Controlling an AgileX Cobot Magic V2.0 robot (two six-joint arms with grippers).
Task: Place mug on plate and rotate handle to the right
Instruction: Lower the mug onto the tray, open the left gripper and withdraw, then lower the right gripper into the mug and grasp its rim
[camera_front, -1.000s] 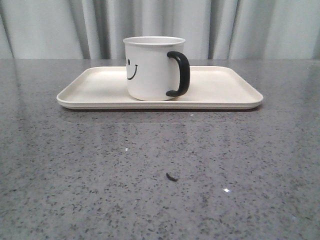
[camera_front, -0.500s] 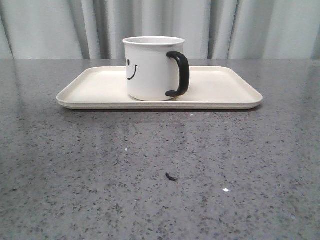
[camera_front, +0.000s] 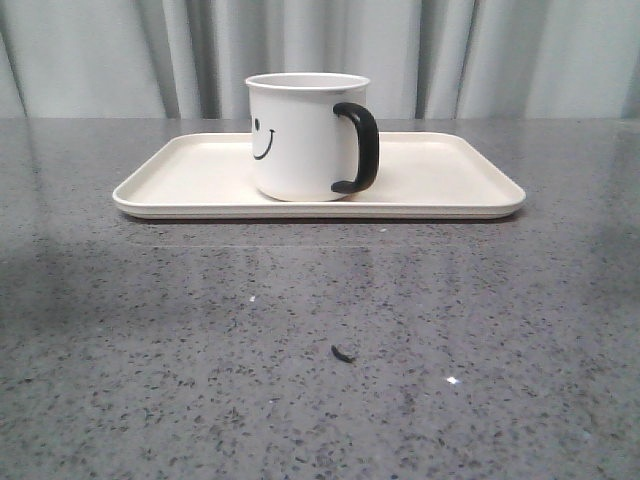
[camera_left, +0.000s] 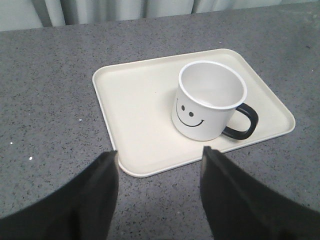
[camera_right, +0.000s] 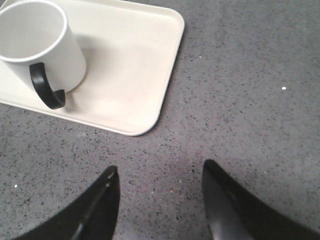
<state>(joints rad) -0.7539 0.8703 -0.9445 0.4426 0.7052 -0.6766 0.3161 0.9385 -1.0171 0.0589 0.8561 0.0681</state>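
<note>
1. Mug (camera_front: 305, 137) stands upright on the plate (camera_front: 440, 180), near the middle of the frame in the front view, smiley face toward frame left.
2. Its handle (camera_front: 360, 148) sticks out mostly toward the camera and only partly toward frame right, so the placing looks done but the handle still has to be turned to the right.
3. Left tool (camera_left: 159, 192) hangs above the grey surface (camera_front: 320, 330) just short of the plate's near rim, jaws apart and holding nothing.
4. Right tool (camera_right: 160, 205) also has its jaws apart and empty, over bare surface beside the plate's corner.
5. What is left seems to be to reach for the mug and turn its handle to the right.
6. A small dark fleck (camera_front: 343, 353) lies on the surface at lower centre of the front view, well apart from the plate; nothing blocks the mug.
</note>
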